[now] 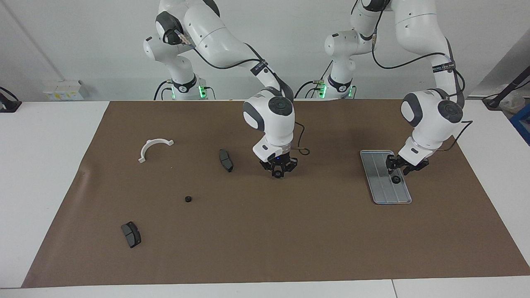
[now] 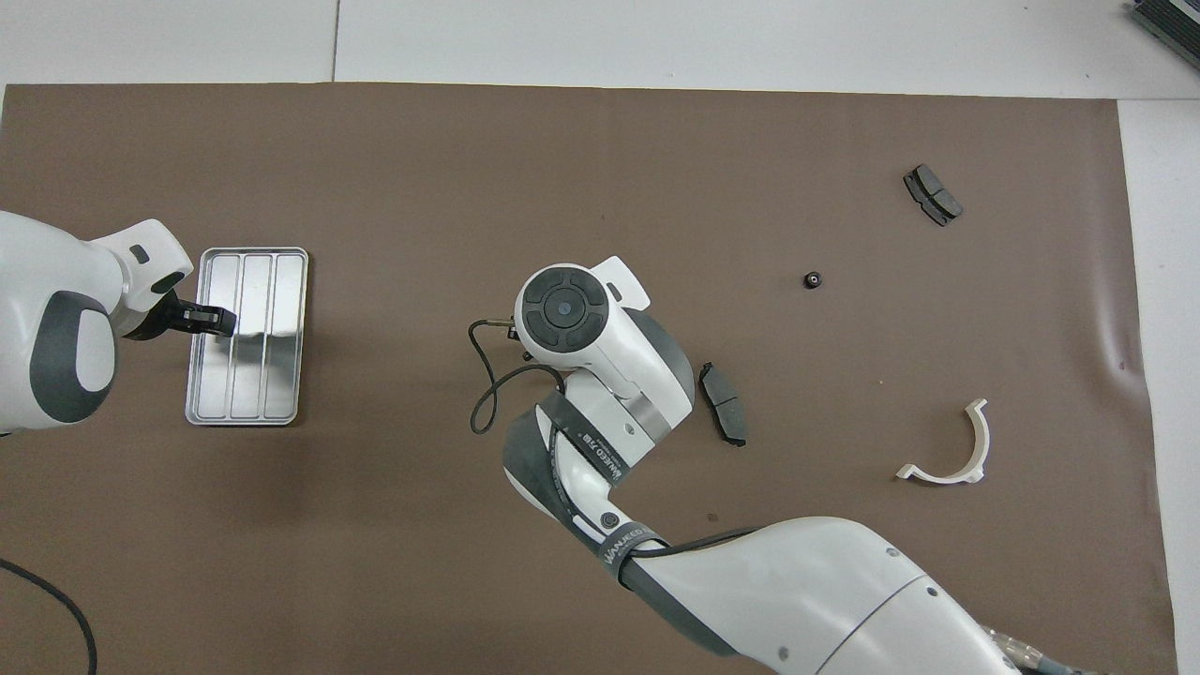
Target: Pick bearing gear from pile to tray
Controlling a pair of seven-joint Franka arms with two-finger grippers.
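Here the left gripper (image 1: 401, 167) hangs over the tray (image 1: 379, 186), fingers spread and empty; a small black ring (image 1: 396, 179) lies on the tray at its six o'clock. The right gripper (image 1: 278, 169) waits mid-mat, grip unclear. Another ring (image 1: 188, 199) lies on the mat.

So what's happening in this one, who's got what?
The left gripper is over the tray at the left arm's end of the table, and a small black ring lies in the tray just beneath it. The right gripper hangs low over the bare mat mid-table, beside a brake pad. The rest of the pile is untouched toward the right arm's end: a white bracket, another ring and a second pad.
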